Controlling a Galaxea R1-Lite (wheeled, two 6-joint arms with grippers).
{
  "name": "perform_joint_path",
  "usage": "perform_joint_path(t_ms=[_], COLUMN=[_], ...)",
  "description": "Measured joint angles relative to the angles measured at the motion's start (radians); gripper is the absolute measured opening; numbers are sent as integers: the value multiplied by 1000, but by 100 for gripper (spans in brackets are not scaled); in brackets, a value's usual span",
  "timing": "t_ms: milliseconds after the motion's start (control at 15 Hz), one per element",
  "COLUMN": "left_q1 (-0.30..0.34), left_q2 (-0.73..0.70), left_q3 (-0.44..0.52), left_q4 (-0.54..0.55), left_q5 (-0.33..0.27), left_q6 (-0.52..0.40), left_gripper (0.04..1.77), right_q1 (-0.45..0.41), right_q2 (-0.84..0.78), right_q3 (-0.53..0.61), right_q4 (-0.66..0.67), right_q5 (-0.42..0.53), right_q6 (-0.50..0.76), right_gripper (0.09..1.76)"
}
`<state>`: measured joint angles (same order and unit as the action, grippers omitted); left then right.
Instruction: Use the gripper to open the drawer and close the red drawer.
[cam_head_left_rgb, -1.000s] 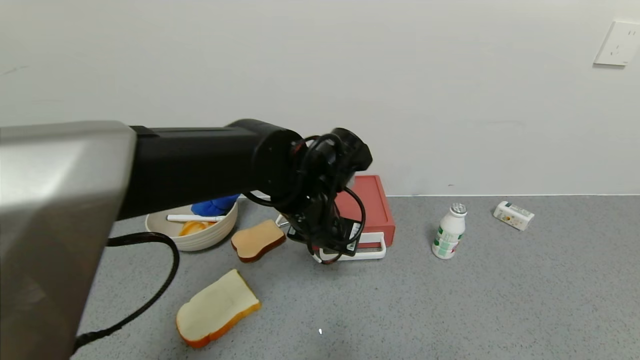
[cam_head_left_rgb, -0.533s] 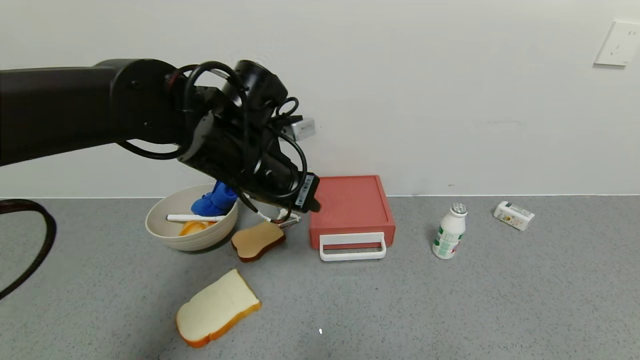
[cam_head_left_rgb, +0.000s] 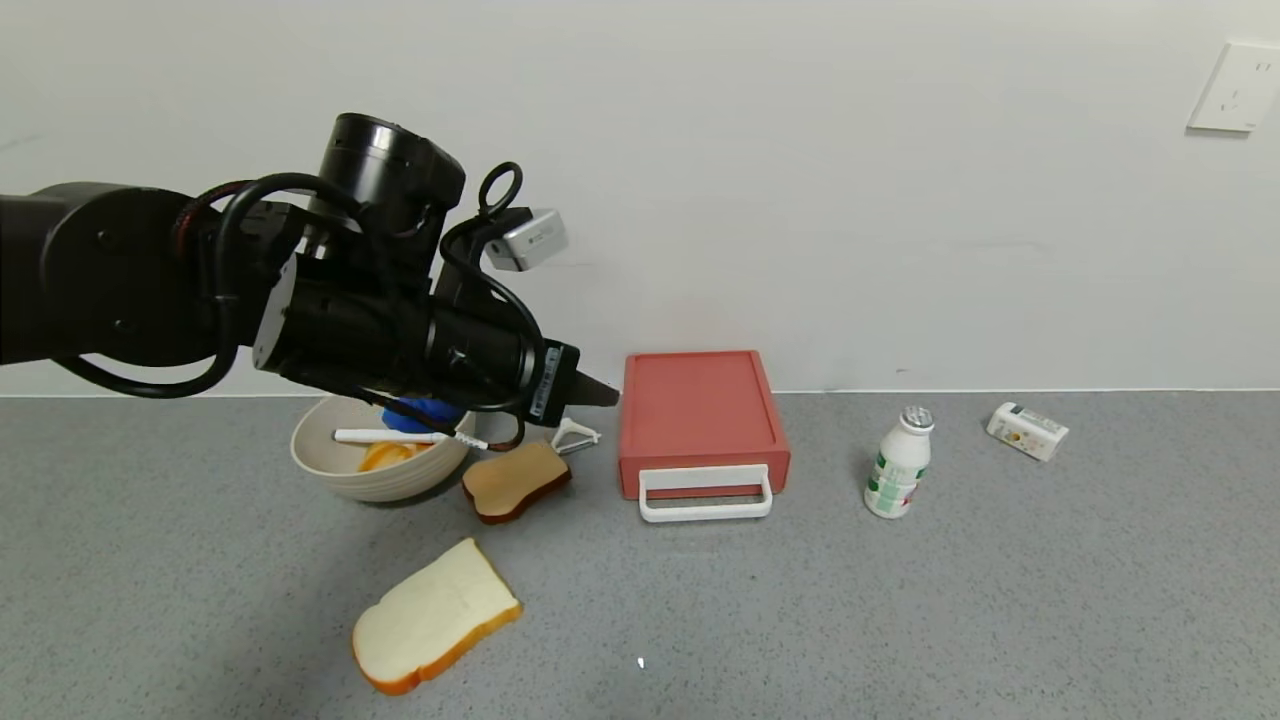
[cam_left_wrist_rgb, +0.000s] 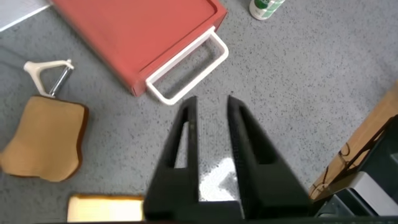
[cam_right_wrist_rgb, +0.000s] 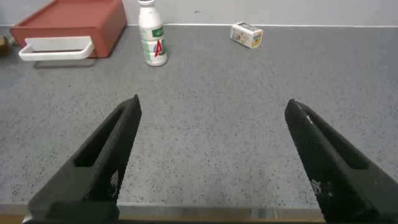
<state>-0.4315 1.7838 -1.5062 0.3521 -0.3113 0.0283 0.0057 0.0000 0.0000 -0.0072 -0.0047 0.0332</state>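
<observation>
Drawer first: the red box sits on the grey counter against the wall, its front flush with the body and the white loop handle facing me. My left gripper hangs in the air just off the box's left edge, level with its rear half, tips aimed toward it but touching nothing. From the left wrist camera the drawer and handle lie just beyond my left gripper, whose fingers are drawn close together with only a narrow slot between them, pinching nothing. My right gripper hovers low over bare counter, spread wide and empty, well apart from the drawer.

Counting: one drawer, one cream bowl with a white pen, something orange and a blue thing inside, two bread slices (a brown one just beside the bowl, a pale one nearer me), one white peeler between the brown slice and the drawer, one white bottle to the drawer's right, one small carton farther right, one wall socket.

A second ago my left wrist hung low right over the handle; half a second ago it had lifted with the tip at the box's left edge; now it is higher and farther left, leaving the drawer fully in sight and where it was.
</observation>
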Motion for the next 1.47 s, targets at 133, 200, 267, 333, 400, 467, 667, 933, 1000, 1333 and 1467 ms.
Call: perform_joint_path(t_ms=[133,200,267,333,400,467,667,933,1000,1333,1467], left_q1=[6,6,7,8,8,8,9,31,36,59,62], left_q2=[-22,-30,-37,-42,-45,-47,-51,-88,-105,-247,-312], left_q3=[20,27,31,34,38,40,42,46,55,132,178], left_q4=[-1,-1,-1,-1,-1,-1,-3,-3,-4,-3,-16], left_q5=[-3,-3,-3,-3,-3,-3,-2,5,6,58,128], left_q6=[0,2,2,2,2,2,2,4,5,24,23], left_gripper=[75,88,98,106,114,121,137,150,153,162,164], right_q1=[0,0,0,0,0,0,0,0,0,0,0], right_q2=[0,0,0,0,0,0,0,0,0,0,0], right_q3=[0,0,0,0,0,0,0,0,0,0,0], right_q4=[0,0,0,0,0,0,0,0,0,0,0], right_q5=[0,0,0,0,0,0,0,0,0,0,0], right_q6=[0,0,0,0,0,0,0,0,-1,0,0], right_gripper=[170,170,170,170,170,170,170,170,170,170,170])
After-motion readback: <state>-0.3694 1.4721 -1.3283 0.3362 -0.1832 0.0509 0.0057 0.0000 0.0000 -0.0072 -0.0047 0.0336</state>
